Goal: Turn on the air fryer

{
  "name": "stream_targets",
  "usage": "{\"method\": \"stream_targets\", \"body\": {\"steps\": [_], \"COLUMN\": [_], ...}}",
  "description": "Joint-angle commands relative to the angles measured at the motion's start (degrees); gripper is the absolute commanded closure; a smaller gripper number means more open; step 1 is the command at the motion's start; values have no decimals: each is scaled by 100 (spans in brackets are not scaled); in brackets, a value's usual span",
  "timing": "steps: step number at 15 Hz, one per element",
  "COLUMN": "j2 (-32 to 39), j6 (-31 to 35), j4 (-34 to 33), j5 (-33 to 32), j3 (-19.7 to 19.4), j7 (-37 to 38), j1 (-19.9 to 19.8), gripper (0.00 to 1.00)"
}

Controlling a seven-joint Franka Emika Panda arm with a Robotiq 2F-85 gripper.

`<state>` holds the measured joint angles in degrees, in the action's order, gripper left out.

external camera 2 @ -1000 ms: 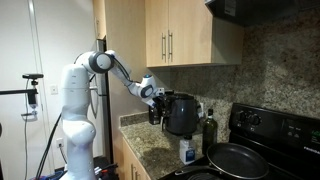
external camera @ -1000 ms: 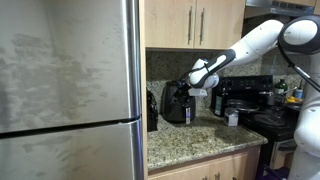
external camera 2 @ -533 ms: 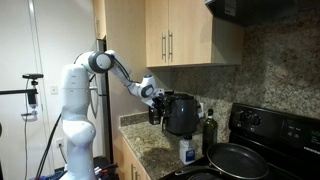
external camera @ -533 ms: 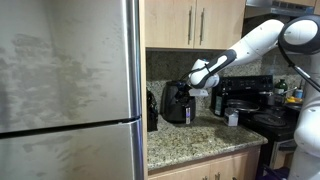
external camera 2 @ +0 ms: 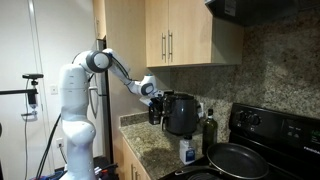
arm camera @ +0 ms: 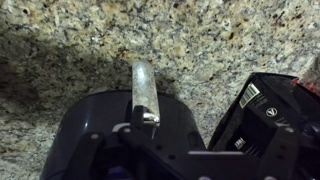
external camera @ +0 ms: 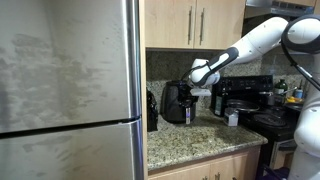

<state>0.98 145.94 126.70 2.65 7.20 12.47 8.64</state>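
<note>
The air fryer (external camera: 178, 102) is a black, rounded barrel on the granite counter under the cabinets, and it also shows in the other exterior view (external camera 2: 181, 113). My gripper (external camera: 197, 77) hovers at the fryer's upper edge, by its top, and is seen from the other side too (external camera 2: 157, 98). The wrist view looks straight down on the fryer's glossy top (arm camera: 100, 125) and its silver drawer handle (arm camera: 145, 90). My gripper's dark body fills the bottom of that view and blends with the fryer. The jaws stand wide open. It holds nothing that I can see.
A boxy black package (external camera: 228, 100) stands close beside the fryer and shows in the wrist view (arm camera: 265, 115). A smaller dark object (external camera: 152, 108) sits on the fryer's other side. A steel fridge (external camera: 70, 90), a stove with a pan (external camera 2: 235, 160), a bottle (external camera 2: 209, 128) and overhead cabinets (external camera 2: 175, 35) surround it.
</note>
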Motion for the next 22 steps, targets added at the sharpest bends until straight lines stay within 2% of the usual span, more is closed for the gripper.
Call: {"method": "stream_targets", "body": {"steps": [1, 3, 4, 8, 13, 15, 20, 22], "j2": [66, 78, 34, 54, 115, 79, 66, 15], "j6": [586, 776, 551, 658, 1254, 1210, 1093, 917], "j4": [28, 39, 0, 0, 35, 64, 4, 24], "j5": [245, 268, 128, 138, 385, 311, 278, -182], "j3": [48, 56, 39, 43, 79, 60, 56, -7], "j7": [-244, -239, -97, -99, -160, 75, 27, 418], "j1": [-10, -5, -12, -9, 10, 5, -2, -20], "gripper": [0, 0, 0, 0, 0, 0, 0, 0]}}
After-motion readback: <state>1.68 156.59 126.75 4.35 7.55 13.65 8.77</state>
